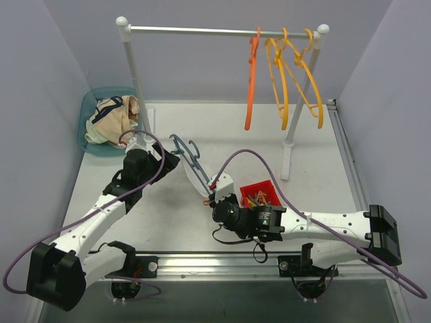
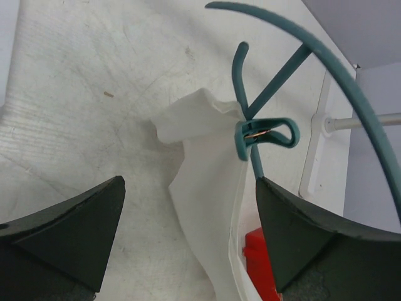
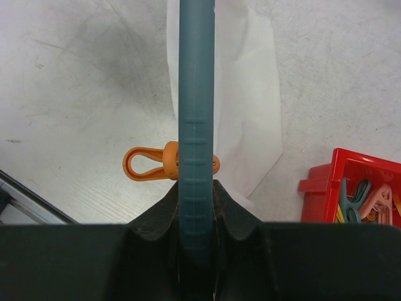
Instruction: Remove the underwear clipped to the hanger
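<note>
A plain white brief (image 2: pixel 207 188) hangs from a teal hanger (image 2: pixel 351 81), pinned by a teal clip (image 2: pixel 266 135) at one end and an orange clip (image 3: pixel 150 164) at the other. My right gripper (image 3: pixel 196 188) is shut on the hanger bar (image 3: pixel 196 113), holding it above the table (image 1: pixel 212 190). My left gripper (image 2: pixel 190 185) is open, its fingers either side of the brief just below the teal clip, not touching it. It also shows in the top view (image 1: pixel 172 160). A cream brief with dark trim (image 1: pixel 108 114) lies in the teal basket (image 1: pixel 86 111).
A red bin (image 1: pixel 261 195) of clips sits just right of my right gripper. A clothes rail (image 1: pixel 222 30) stands at the back with an orange hanger (image 1: pixel 250 74) and yellow hangers (image 1: pixel 296 67). The basket also holds other cloths.
</note>
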